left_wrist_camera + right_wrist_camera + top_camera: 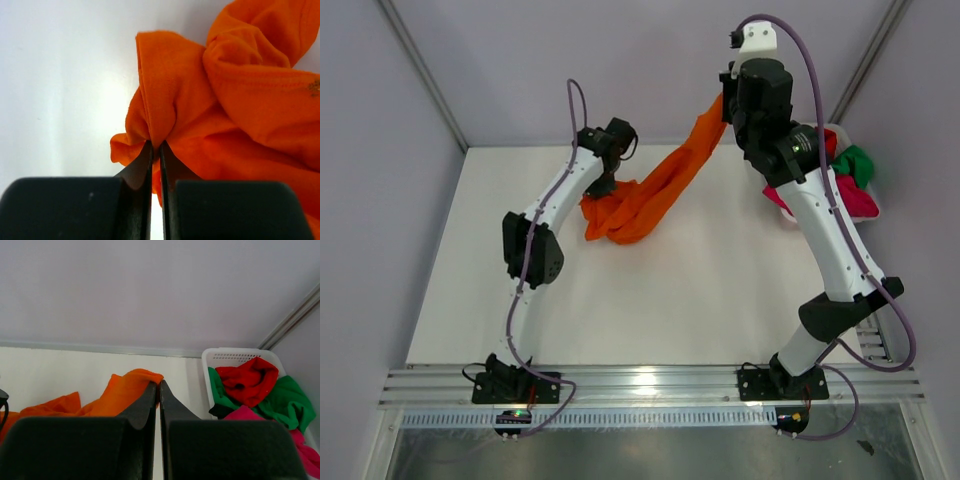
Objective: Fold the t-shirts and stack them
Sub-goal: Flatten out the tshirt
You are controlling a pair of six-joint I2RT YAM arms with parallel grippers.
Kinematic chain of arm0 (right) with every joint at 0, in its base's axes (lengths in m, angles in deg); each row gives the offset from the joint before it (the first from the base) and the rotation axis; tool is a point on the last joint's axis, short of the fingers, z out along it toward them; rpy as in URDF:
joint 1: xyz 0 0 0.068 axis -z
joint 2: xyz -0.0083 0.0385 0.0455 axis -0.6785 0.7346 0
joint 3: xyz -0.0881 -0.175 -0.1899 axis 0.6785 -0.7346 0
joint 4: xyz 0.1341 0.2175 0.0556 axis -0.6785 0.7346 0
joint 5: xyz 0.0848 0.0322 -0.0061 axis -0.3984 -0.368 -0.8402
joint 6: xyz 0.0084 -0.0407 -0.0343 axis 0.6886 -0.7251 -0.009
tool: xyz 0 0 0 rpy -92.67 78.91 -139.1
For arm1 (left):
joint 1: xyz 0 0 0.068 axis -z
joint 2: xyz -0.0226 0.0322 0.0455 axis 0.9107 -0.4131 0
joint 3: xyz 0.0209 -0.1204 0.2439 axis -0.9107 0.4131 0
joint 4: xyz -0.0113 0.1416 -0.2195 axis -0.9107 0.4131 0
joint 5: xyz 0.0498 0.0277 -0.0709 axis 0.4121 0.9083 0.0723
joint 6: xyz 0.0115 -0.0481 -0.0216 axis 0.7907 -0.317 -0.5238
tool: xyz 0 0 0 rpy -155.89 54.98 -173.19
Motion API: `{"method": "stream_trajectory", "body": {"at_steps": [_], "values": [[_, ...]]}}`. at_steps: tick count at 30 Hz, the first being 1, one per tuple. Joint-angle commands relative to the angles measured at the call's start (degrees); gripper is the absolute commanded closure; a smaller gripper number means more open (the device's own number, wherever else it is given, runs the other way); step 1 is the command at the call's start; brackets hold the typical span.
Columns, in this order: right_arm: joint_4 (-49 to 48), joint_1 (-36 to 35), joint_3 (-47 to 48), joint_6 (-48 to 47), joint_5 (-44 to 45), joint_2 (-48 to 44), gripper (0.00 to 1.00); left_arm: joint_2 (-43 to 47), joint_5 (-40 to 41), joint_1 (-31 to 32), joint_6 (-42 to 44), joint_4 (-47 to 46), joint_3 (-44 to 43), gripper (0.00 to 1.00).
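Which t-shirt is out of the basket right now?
The orange t-shirt: the left end effector and right end effector pinch it, stretched over the table. The red t-shirt, green t-shirt and pink t-shirt lie in the white basket.

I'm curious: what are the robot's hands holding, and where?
Both hold the orange t-shirt: the left gripper pinches a bunched fold down low, the right gripper one end up high.

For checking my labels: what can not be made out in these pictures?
- Top view: right jaws, hidden behind their own wrist.
- Left wrist view: orange t-shirt, cut off by the right edge.
- Right wrist view: pink t-shirt, cut off by right jaws and lower edge.
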Motion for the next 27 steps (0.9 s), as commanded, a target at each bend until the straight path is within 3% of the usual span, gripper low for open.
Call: {"method": "stream_trajectory", "body": {"at_steps": [1, 10, 14, 21, 27], "values": [[-4.8, 0.4, 1.9, -2.2, 3.9, -1.2, 0.97, 1.5, 10.1, -1.5, 2.3, 14.5, -5.9, 1.0], [-7.5, 1.7, 2.5, -2.6, 11.2, -3.6, 0.97, 8.0, 23.1, -9.8, -3.7, 16.3, -6.2, 0.98], [-9.3, 1.7, 2.1, -2.7, 14.4, -5.2, 0.97, 9.7, 26.2, -10.6, -6.4, 16.2, -5.0, 0.94], [-12.1, 1.7, 1.0, -4.7, 17.4, -7.9, 0.97, 10.3, 28.4, -10.6, -7.1, 17.0, -5.0, 0.91], [-11.4, 1.7, 1.9, -2.9, 16.2, -10.6, 0.97, 11.5, 24.3, -10.6, -6.1, 17.4, -6.7, 0.92]]}}
